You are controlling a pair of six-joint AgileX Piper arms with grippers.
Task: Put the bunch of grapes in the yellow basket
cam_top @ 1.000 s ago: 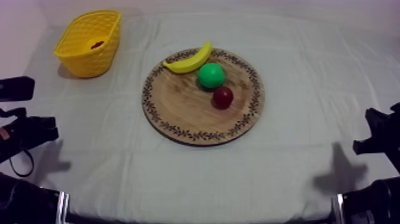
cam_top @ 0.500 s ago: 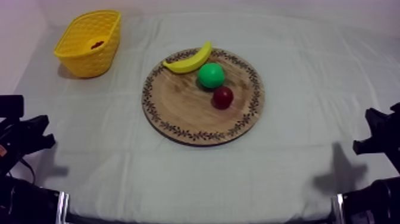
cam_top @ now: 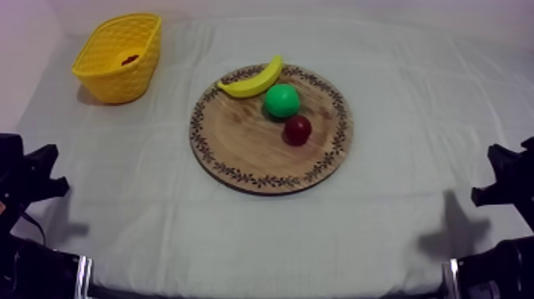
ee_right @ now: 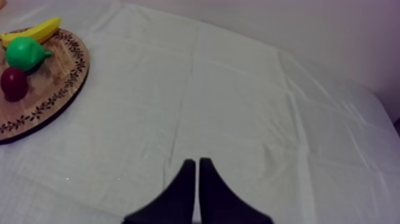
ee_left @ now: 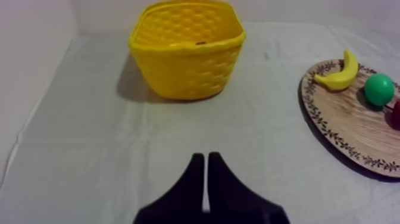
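My left gripper (ee_left: pixel 206 158) and right gripper (ee_right: pixel 197 162) are closed empty; the dark bit (cam_top: pixel 129 59) in the yellow basket (cam_top: pixel 119 81), maybe grapes, seems light, graspable mid-cluster.

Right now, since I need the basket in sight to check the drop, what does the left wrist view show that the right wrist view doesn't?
The left wrist view adds the yellow basket, upright on the cloth with a small dark speck inside near its rim, and the left tool, shut on nothing. The right wrist view adds the right tool, also shut on nothing. Shared: the wooden board with the banana, green pear and small red fruit on it.
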